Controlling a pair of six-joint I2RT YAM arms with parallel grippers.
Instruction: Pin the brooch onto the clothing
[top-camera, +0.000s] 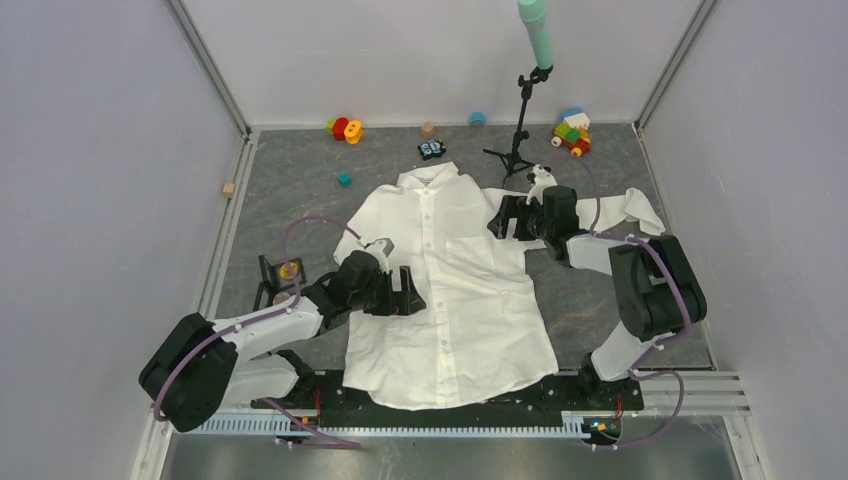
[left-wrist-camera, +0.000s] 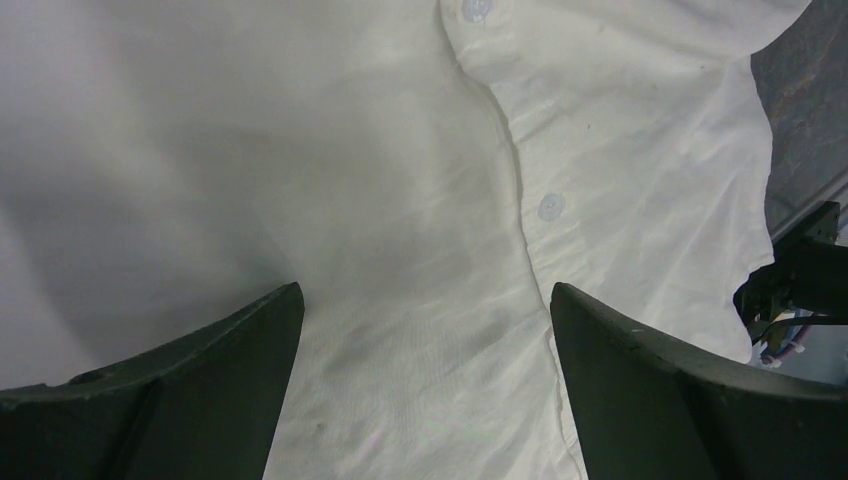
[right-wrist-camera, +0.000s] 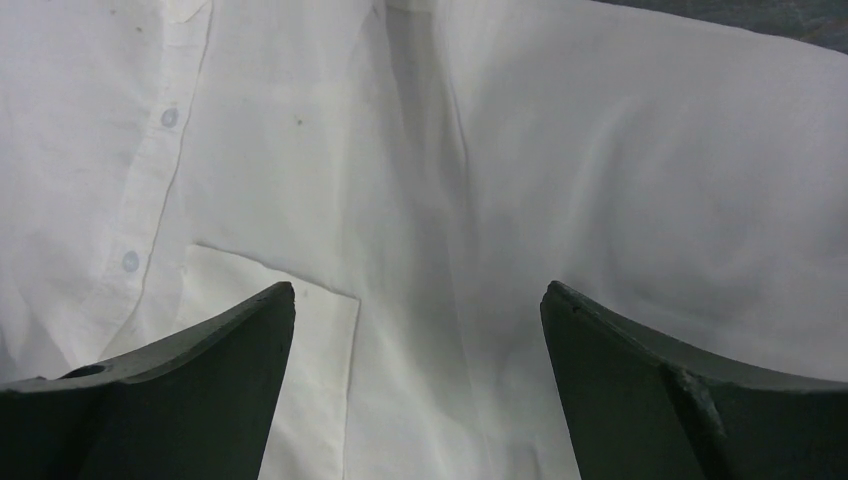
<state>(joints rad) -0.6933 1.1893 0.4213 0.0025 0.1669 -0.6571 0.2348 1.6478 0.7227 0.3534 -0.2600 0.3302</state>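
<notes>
Both arms hover over the shirt (top-camera: 450, 300) lying flat on the bench (top-camera: 300, 180), left end effector (top-camera: 404, 291) by the placket, right end effector (top-camera: 506, 217) near the chest pocket (right-wrist-camera: 320, 350). Each is spread wide and empty, likely to steady the thin fabric. I cannot make out the brooch.

Bright, even light with soft grey shadows; both wrist views look slightly soft
</notes>
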